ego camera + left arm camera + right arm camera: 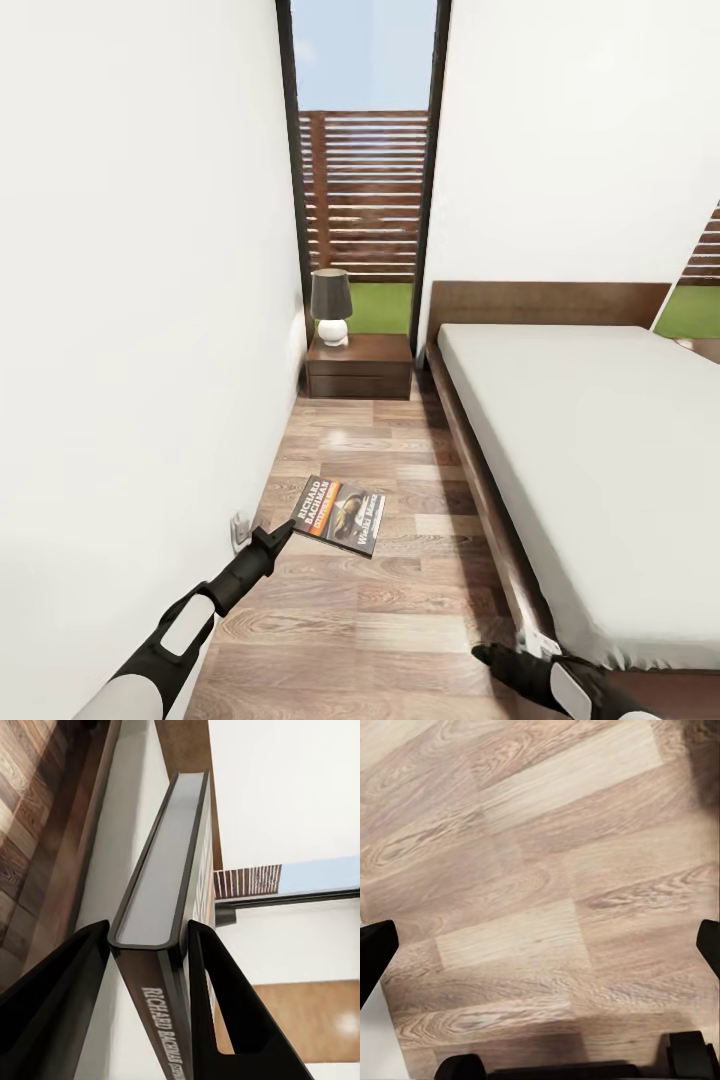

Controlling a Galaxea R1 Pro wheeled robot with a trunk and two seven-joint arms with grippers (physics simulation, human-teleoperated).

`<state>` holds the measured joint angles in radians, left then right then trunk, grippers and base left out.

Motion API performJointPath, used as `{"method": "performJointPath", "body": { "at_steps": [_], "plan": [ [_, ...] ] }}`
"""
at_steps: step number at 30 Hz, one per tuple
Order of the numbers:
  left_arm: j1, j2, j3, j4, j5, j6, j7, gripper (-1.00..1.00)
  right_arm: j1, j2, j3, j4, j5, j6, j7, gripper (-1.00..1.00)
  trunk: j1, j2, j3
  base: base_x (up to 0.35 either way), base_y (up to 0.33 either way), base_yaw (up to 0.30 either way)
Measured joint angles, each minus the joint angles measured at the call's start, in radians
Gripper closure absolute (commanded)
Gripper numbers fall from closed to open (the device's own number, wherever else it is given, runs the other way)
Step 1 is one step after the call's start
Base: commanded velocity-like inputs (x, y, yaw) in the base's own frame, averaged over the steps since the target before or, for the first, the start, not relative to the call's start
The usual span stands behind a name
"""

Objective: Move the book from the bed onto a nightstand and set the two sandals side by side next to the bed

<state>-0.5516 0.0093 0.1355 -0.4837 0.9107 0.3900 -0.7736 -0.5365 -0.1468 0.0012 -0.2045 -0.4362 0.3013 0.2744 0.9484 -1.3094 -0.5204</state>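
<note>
My left gripper (285,533) is shut on one edge of the book (338,513), holding it flat in the air above the wood floor. In the left wrist view both fingers (75,975) clamp the book (161,870) near its spine. The nightstand (372,352) stands ahead against the window wall, left of the bed (590,440), well beyond the book. My right gripper (488,655) hangs low beside the bed frame; in the right wrist view it (540,945) is open over bare floor. The sandals are out of view.
A dark-shaded lamp (331,305) with a white base takes up the nightstand's left part. A white wall (140,350) runs close along my left. The aisle of wood floor (370,610) between wall and bed is narrow. A tall window (365,170) stands behind the nightstand.
</note>
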Motion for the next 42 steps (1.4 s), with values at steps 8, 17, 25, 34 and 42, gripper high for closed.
{"method": "performJointPath", "body": {
  "at_steps": [8,17,25,34,42],
  "plan": [
    [0.0,-0.001,-0.001,0.001,0.0,0.0,0.002,1.0,0.0,0.0,-0.001,0.134,0.031,-0.122,0.066,-1.0,0.0,0.0,0.0,0.0,0.0,0.0],
    [0.0,-0.003,-0.001,0.003,0.0,-0.001,0.005,1.0,0.005,0.004,0.0,0.22,0.038,-0.211,0.094,-1.0,0.0,0.0,0.0,0.0,0.0,0.0],
    [0.0,-0.012,0.0,0.003,-0.001,-0.001,0.005,1.0,0.007,0.005,-0.001,0.234,0.036,-0.248,0.105,-1.0,0.0,0.0,0.0,0.0,0.0,0.0],
    [0.0,-0.013,0.0,0.003,0.0,-0.001,0.005,1.0,0.007,0.007,-0.005,0.238,0.025,-0.255,0.107,-1.0,0.0,0.0,0.0,0.0,0.0,0.0],
    [0.0,-0.013,0.0,0.003,0.0,-0.001,0.005,1.0,0.007,0.007,-0.009,0.239,0.018,-0.256,0.105,-1.0,0.0,0.0,0.0,0.0,0.0,0.0]
  ]
}}
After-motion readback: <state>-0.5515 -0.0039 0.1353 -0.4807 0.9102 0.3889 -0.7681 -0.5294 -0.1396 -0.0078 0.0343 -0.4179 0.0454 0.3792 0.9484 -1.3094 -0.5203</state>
